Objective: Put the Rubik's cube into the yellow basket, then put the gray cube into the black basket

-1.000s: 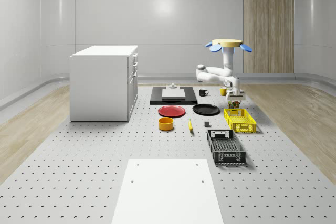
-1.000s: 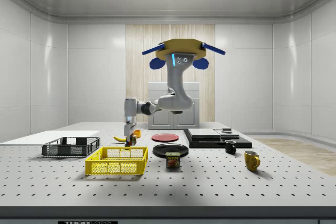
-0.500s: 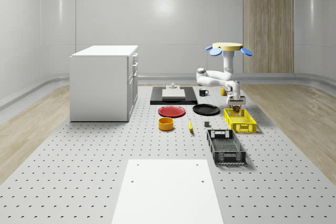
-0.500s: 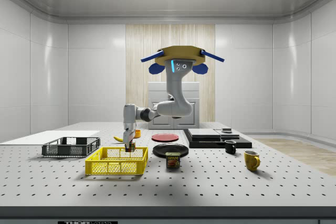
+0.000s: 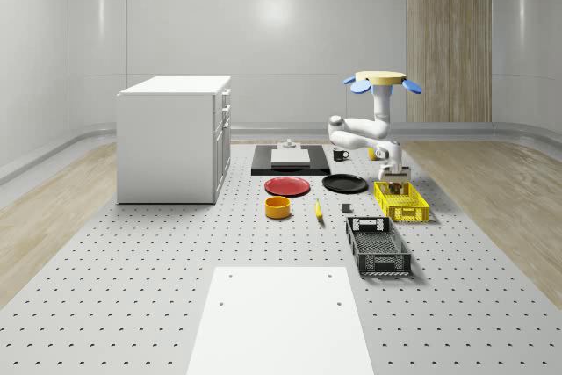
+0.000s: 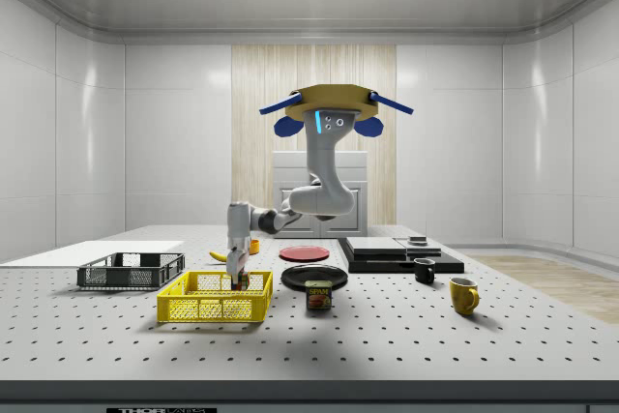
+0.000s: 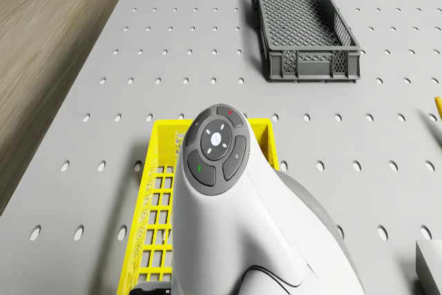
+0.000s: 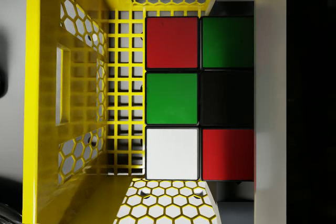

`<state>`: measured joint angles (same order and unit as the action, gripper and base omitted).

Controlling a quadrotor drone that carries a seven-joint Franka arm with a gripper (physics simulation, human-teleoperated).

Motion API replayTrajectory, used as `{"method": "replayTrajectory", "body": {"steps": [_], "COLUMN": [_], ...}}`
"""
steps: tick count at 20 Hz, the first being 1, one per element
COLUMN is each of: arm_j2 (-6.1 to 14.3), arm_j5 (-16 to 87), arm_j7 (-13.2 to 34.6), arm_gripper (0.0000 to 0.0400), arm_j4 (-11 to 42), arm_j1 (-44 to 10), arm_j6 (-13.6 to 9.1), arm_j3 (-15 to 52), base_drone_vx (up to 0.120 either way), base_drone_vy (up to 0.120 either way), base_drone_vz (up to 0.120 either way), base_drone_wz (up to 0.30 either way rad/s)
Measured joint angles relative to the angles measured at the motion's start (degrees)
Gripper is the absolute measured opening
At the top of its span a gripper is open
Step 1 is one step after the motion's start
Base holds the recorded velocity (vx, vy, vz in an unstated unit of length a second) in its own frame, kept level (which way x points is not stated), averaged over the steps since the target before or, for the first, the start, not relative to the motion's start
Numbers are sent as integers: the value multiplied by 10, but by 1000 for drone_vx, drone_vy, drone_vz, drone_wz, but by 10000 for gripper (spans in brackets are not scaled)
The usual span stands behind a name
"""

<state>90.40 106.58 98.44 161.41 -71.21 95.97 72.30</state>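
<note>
Hovering beside the yellow plastic mesh basket (image 5: pixel 402 200), lowering the two-finger gripper (image 6: pixel 238 279) inside it, clenched on the multicoloured Rubik's cube (image 8: pixel 198 98) just above the basket floor. Next, probably: letting go, rising clear, then fetching the gray cube.

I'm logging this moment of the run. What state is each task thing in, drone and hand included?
Drone: hovering over the table, beside the yellow basket.
Hand: lowered into the yellow basket.
Rubik's cube: inside the yellow basket, at the hand.
Yellow basket: upright on the table.
Black basket: upright, holds nothing.
</note>
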Motion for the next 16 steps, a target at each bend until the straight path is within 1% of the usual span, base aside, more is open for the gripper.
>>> {"method": "replayTrajectory", "body": {"steps": [6,8,11,16], "arm_j2": [-4,-6,-8,-10], "arm_j5": [34,42,38,9], "arm_j7": [0,0,-1,-2], "arm_gripper": [325,354,378,394], "arm_j4": [-11,-14,-12,-1], "arm_j1": [-7,-9,-6,2], "arm_j6": [11,12,8,-7], "arm_j3": [-36,-43,-38,-7], "base_drone_vx": [0,0,0,0], "base_drone_vy": [0,0,0,0], "base_drone_vz": [0,0,0,0], "base_drone_wz": [0,0,0,0]}}
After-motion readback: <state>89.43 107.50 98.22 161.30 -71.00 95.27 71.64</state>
